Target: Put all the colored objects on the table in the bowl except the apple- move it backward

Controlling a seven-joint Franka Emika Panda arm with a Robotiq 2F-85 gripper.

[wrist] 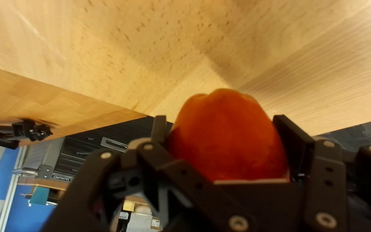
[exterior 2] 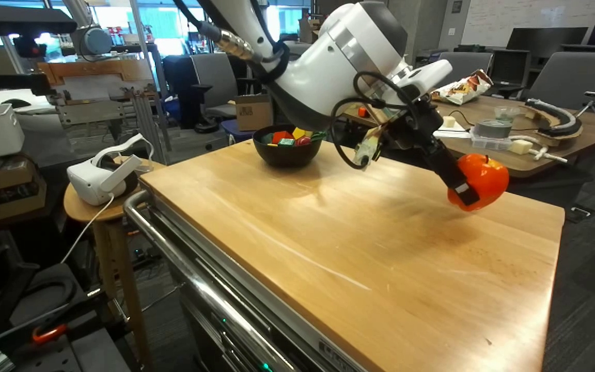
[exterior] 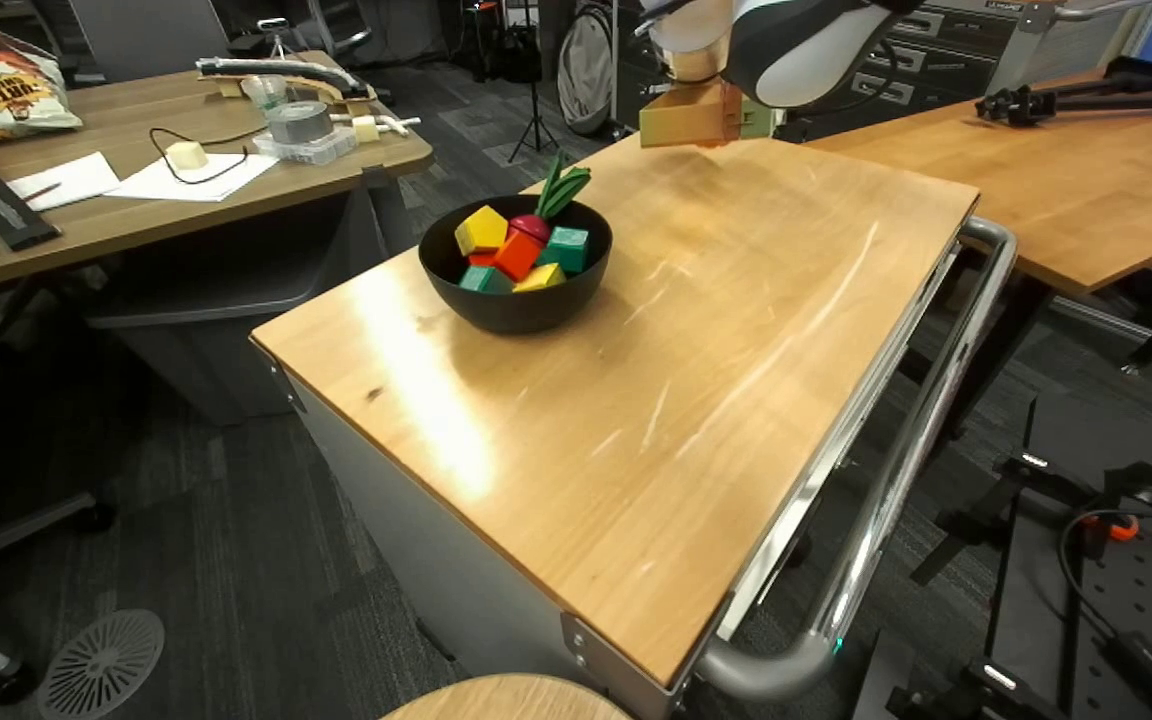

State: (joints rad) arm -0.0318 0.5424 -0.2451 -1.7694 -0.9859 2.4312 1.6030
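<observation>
- Nearest, in the wrist view, the gripper (wrist: 221,125) has its jaws clamped on the apple (wrist: 227,138), one at nine o'clock and one at three o'clock of the fruit.
- In an exterior view the gripper is tilted, reaching toward five o'clock. The red-orange apple is held clear of the wood below.
- Beneath them is the light wood table (exterior 2: 328,222), with a soft shadow at about eight o'clock of the apple. A metal rail (exterior 2: 209,289) runs along one edge.
- The black bowl (exterior: 516,315) stands upright on the table. In an exterior view the apple is at about three o'clock from it, well apart.
- Inside the bowl, in an exterior view: a yellow block (exterior: 481,231) at ten o'clock, a green-stemmed dark-red fruit (exterior: 530,228) at one, a green block (exterior: 568,249) at three, a second yellow block (exterior: 541,278) at five, a second green block (exterior: 486,280) between seven and eight, and a red block (exterior: 518,256) in the middle.
- At nine o'clock from the bowl, in an exterior view, a white headset (exterior 2: 96,178) rests on a stool (exterior 2: 81,207).
- Beyond the table, a desk (exterior 2: 581,144) bears a gray roll (exterior 2: 494,128) and a chip bag (exterior 2: 463,89), both near twelve o'clock from the apple.
- Farthest, at one o'clock, is a dark monitor (exterior 2: 548,42).
</observation>
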